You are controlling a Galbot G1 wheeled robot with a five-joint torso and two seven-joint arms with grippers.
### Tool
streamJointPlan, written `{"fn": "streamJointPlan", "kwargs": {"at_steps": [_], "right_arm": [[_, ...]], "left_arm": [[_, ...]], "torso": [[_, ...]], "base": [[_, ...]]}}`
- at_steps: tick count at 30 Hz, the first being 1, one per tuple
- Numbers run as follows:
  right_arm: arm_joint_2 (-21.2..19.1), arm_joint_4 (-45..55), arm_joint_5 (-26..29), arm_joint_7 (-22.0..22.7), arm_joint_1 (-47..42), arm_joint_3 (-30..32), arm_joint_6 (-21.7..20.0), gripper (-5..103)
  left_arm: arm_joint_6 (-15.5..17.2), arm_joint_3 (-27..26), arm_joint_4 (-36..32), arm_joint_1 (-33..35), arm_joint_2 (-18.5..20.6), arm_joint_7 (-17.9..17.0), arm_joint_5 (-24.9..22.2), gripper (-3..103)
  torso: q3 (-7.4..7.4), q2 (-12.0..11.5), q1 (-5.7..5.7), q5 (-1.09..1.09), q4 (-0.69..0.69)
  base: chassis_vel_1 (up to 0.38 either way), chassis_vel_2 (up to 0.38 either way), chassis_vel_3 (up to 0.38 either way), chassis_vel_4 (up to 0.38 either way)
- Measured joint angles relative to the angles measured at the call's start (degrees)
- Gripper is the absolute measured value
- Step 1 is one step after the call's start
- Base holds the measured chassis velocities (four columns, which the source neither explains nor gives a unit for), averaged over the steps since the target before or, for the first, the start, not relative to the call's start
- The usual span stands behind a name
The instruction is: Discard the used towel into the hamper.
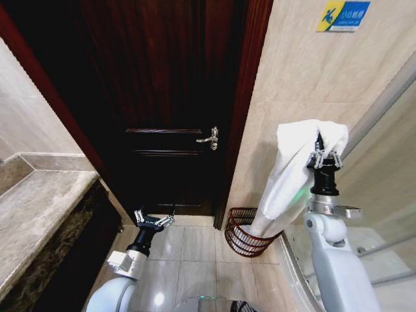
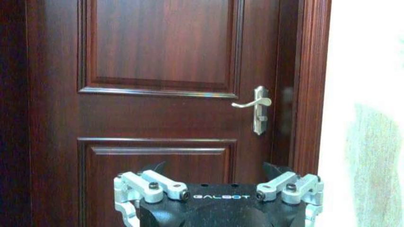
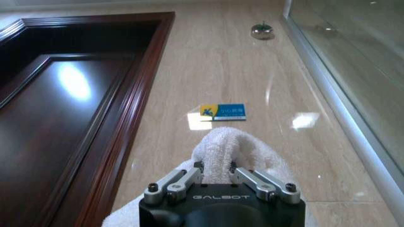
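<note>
Towel [image 1: 292,166] looked light, soft and limp, so it would likely drape and swing; a pinch on a top fold seemed the right hold. It was white terry, hanging in a long fold with its lower end reaching into the hamper [image 1: 246,233] on the floor by the door [image 1: 162,97]. Right gripper [image 1: 323,156], raised above the hamper, had jaws closed on that fold. Left gripper [image 1: 154,221] sat low near the door, jaws open, empty.

1. The towel [image 1: 296,170] covers part of the hamper [image 1: 244,235], so its far rim is hidden.
2. The blue wall sign [image 1: 343,14] is near the top edge; its lettering is too small to read.
3. The towel's lower end sits out of sight inside the hamper.
</note>
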Motion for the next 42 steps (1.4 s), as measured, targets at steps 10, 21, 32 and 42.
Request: {"fn": "streamJointPlan", "kwargs": {"at_steps": [10,21,32,42], "right_arm": [[0.12,-0.30,-0.08,-0.20,-0.87,0.48,0.41,12],[0.00,-0.44,0.02,-0.42,-1.39,1.01,0.79,12],[-0.03,-0.44,0.19,-0.69,-1.89,1.33,1.24,12],[0.02,-0.64,0.27,-0.83,-2.07,1.50,1.57,12]], "left_arm": [[0.00,0.00,0.00,0.00,0.00,0.00,0.00,100],[0.00,0.00,0.00,0.00,0.00,0.00,0.00,100],[0.00,0.00,0.00,0.00,0.00,0.00,0.00,100],[0.00,0.00,0.00,0.00,0.00,0.00,0.00,100]], "torso": [[0.00,0.00,0.00,0.00,0.00],[0.00,0.00,0.00,0.00,0.00],[0.00,0.00,0.00,0.00,0.00],[0.00,0.00,0.01,0.00,0.00]], "base": [[0.000,0.000,0.000,0.000],[0.000,0.000,0.000,0.000],[-0.003,0.004,0.004,-0.005],[-0.051,0.050,0.050,-0.057]]}}
